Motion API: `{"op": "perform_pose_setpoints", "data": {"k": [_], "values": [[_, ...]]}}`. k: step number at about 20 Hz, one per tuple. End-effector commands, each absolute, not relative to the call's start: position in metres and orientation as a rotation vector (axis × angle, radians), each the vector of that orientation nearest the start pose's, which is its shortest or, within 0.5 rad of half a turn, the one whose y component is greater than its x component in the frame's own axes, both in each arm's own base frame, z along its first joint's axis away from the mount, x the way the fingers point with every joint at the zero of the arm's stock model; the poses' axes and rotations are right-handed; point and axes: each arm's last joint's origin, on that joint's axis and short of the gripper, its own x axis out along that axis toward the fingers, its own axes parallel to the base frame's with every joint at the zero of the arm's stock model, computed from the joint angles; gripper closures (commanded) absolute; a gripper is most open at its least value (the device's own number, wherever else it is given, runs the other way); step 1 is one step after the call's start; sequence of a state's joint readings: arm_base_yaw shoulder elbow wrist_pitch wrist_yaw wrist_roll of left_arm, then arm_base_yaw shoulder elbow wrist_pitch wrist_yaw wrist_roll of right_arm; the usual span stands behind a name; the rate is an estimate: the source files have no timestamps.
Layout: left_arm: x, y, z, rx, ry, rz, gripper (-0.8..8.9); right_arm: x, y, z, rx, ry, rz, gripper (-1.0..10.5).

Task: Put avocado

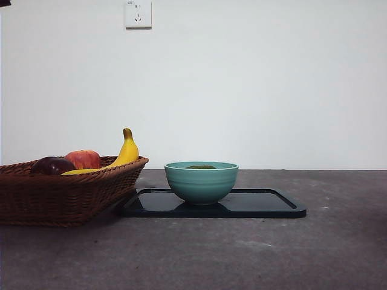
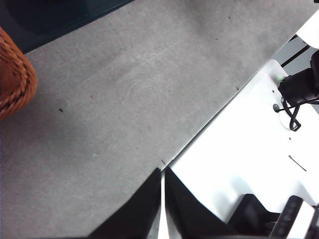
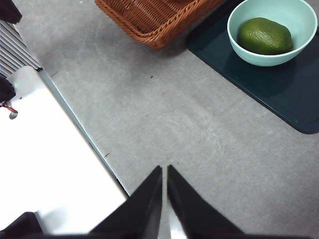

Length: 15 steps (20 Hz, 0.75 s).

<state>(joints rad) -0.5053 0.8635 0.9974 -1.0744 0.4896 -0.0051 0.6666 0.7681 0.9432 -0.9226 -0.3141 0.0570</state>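
Both grippers are back at the counter's near edge, well apart from the action: left gripper [image 2: 162, 199] with its black jaws pressed together on nothing, right gripper [image 3: 164, 199] clenched just the same, nothing between its tips either. And look where the prize is: the dull olive-green avocado [image 3: 264, 36] lies inside the pale teal ceramic bowl [image 3: 239, 45], which stands on the dark flat rectangular tray [image 3: 279, 89]. From the front view only a sliver of green peeks over the bowl's rim [image 1: 201, 167], but the right wrist view shows it lying plainly on the bowl's bottom.

Beside the tray, touching or nearly so, stands the brown woven wicker basket [image 1: 66, 193], holding a red apple [image 1: 83, 159], a dark purple-maroon round fruit [image 1: 52, 165] and a yellow banana [image 1: 126, 152] leaning over its rim.

My call: the placing looks done. Avocado delivered, both arms clear, nothing in hand. I see no step left.
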Motion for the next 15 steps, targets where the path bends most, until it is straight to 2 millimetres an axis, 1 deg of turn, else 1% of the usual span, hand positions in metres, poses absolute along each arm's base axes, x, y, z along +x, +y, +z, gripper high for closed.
{"op": "perform_pose_setpoints", "data": {"k": [1,3,4,5,6,8,10,11,12,13,15], "values": [[0.117,-0.078,0.324,0.16,0.889,-0.912,8.04,0.098,0.09,0.326,-0.081,0.784,0.92,9.4],[0.111,-0.074,0.325,0.141,0.892,-0.889,8.05,0.098,0.09,0.326,-0.081,0.784,0.92,9.4],[0.11,-0.072,0.329,0.175,0.83,-0.898,8.04,0.098,0.09,0.326,-0.081,0.784,0.92,9.4],[0.11,-0.069,0.335,0.234,0.712,-0.903,8.05,0.098,0.09,0.326,-0.081,0.784,0.92,9.4],[0.111,-0.065,0.344,0.249,0.575,-0.878,8.05,0.098,0.09,0.326,-0.081,0.784,0.92,9.4],[0.11,-0.05,0.362,0.244,0.297,-0.759,8.05,0.098,0.09,0.326,-0.08,0.783,0.92,9.4],[0.103,-0.034,0.371,0.265,0.061,-0.607,8.05,0.098,0.09,0.326,-0.08,0.783,0.92,9.4],[0.099,-0.027,0.371,0.273,-0.03,-0.52,8.05,0.098,0.09,0.326,-0.08,0.783,0.92,9.4],[0.096,-0.021,0.367,0.283,-0.1,-0.441,8.05,0.098,0.09,0.326,-0.081,0.783,0.919,9.4],[0.093,-0.016,0.36,0.291,-0.149,-0.369,8.05,0.098,0.09,0.326,-0.081,0.783,0.919,9.4],[0.09,-0.009,0.338,0.299,-0.198,-0.229,8.05,0.098,0.09,0.326,-0.081,0.783,0.919,9.4]]}}
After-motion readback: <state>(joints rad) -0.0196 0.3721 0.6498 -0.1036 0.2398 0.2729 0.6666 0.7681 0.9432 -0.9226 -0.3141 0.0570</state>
